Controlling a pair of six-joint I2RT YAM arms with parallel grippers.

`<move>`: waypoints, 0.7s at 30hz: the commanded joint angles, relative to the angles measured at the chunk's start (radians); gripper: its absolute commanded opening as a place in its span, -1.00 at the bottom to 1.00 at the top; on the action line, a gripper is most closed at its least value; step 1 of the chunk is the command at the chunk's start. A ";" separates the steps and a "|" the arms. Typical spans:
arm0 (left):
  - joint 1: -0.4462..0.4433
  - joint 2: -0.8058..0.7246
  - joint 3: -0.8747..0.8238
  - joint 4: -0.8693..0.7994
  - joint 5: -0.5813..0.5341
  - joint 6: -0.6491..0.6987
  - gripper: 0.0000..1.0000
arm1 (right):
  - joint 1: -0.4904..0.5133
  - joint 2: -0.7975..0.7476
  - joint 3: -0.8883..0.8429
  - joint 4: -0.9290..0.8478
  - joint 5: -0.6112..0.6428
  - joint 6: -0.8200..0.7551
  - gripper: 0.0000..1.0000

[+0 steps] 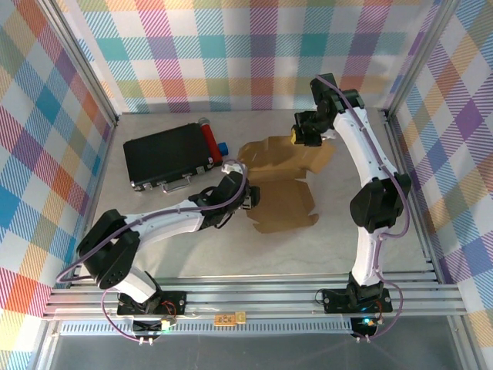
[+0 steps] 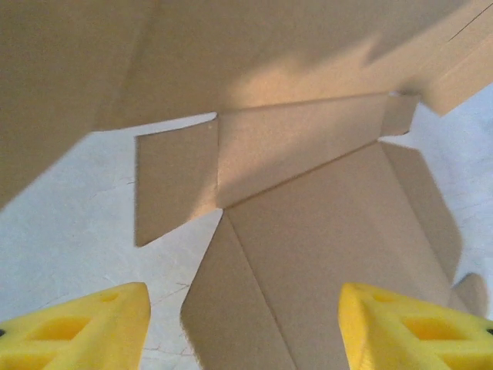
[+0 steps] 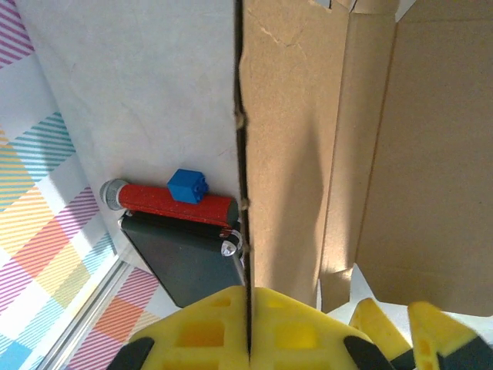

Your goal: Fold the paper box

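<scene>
Case (image 1: 169,158), black, sits at the desk's (image 1: 192,247) far left corner. I see my left gripper (image 1: 251,200) spread at the paper box (image 1: 281,181) (mid-desk, one panel raised); my right gripper (image 3: 246,308) pinches its far flap's edge.

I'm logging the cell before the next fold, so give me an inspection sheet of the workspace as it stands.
Surface: pale marbled table, flat.
Job's things: paper box partly folded, near panel flat, far flaps raised.
Clutter: black case left of the box; red roll and blue block at the case's right end.
Claws: left claw open, facing the box; right claw shut on a box flap's edge.
Cables: purple cables run along both arms.
Surroundings: plaid walls, aluminium frame.
</scene>
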 commanded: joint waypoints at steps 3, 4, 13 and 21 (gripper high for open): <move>0.102 -0.202 -0.079 0.053 0.303 0.036 0.32 | -0.049 -0.017 0.175 -0.274 -0.035 0.106 -1.00; 0.114 -0.212 -0.082 0.045 0.341 0.054 0.33 | -0.054 -0.015 0.207 -0.299 -0.038 0.107 -1.00; 0.145 -0.186 -0.099 0.277 0.464 0.235 0.32 | -0.068 -0.076 0.243 -0.363 -0.096 0.143 -1.00; 0.143 -0.109 -0.069 0.404 0.397 0.252 0.29 | -0.090 -0.132 0.235 -0.356 -0.116 0.167 -1.00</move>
